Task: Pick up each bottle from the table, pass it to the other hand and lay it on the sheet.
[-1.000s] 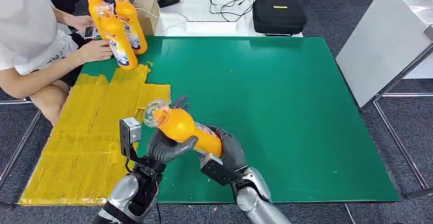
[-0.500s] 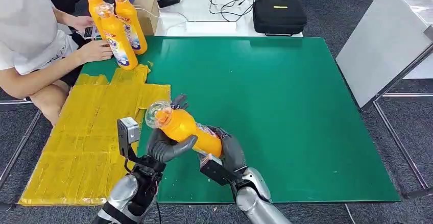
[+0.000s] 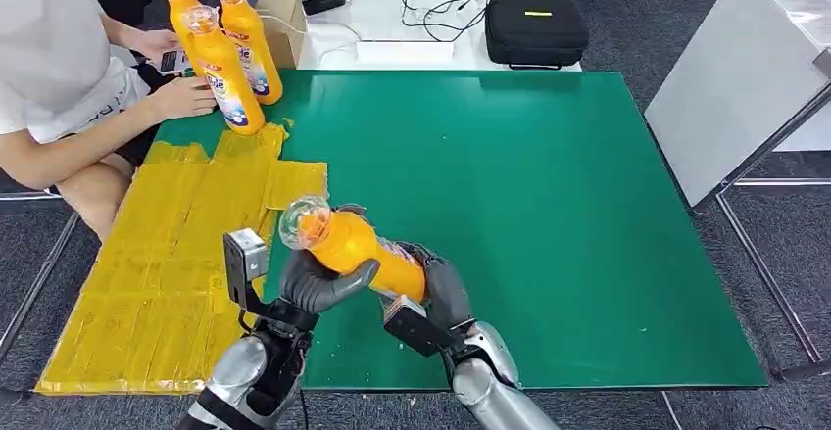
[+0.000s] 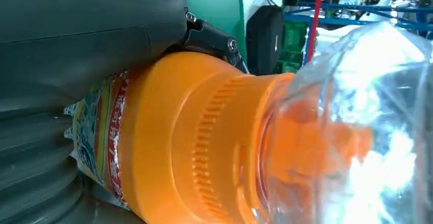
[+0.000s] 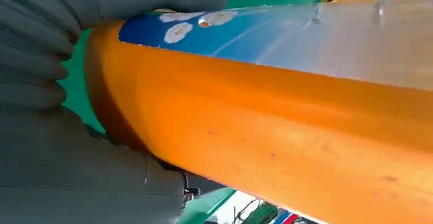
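Both hands grip 1 orange bottle [image 3: 355,250] above green counter [image 3: 549,215]: left hand [image 3: 318,283] near neck, right hand [image 3: 441,288] at base, fingers mostly hidden. 3 bottles [image 3: 227,58] upright by yellow sheet [image 3: 167,254].

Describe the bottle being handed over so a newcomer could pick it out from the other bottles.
On the green table, look at the near edge beside the yellow sheet. The bottle is held there above the table between the left robot hand and the right robot hand. It alone lies tilted; three similar orange bottles stand upright at the far left corner.
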